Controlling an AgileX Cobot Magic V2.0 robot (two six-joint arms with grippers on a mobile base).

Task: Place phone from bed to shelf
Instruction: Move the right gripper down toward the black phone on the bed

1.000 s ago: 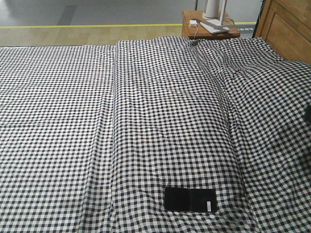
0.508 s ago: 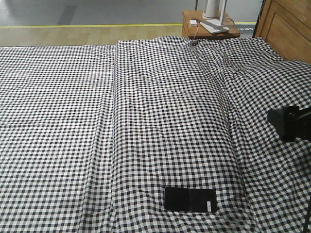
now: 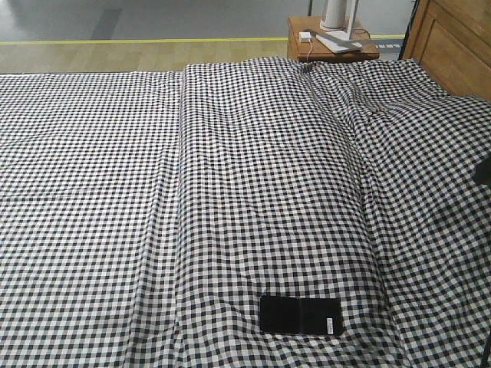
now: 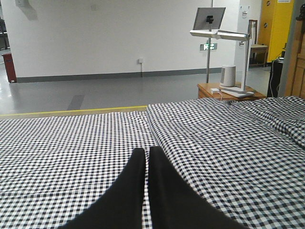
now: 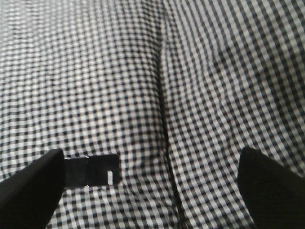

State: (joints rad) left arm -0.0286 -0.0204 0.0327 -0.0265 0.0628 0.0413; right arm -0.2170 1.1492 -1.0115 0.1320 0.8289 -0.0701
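Note:
The phone (image 3: pixel 300 315) is a flat black slab with a small white sticker, lying on the bed (image 3: pixel 253 176) near its front edge. In the right wrist view the phone (image 5: pixel 93 171) sits low on the left, partly behind the left finger. My right gripper (image 5: pixel 150 155) hangs above the checked cloth, open wide, with nothing between its fingers (image 5: pixel 269 186). My left gripper (image 4: pixel 146 152) hovers over the bed (image 4: pixel 214 143), shut on nothing. The shelf is out of view.
A reddish-brown nightstand (image 3: pixel 331 42) with a white lamp base stands behind the bed's far right corner, and the nightstand (image 4: pixel 224 89) also shows in the left wrist view. A wooden headboard (image 3: pixel 453 46) rises at the right. A dark part of my right arm (image 3: pixel 485 170) shows at the right edge.
The black part of my right arm that reached in at the right edge half a second ago has drawn back almost out of the front view. The phone has not moved.

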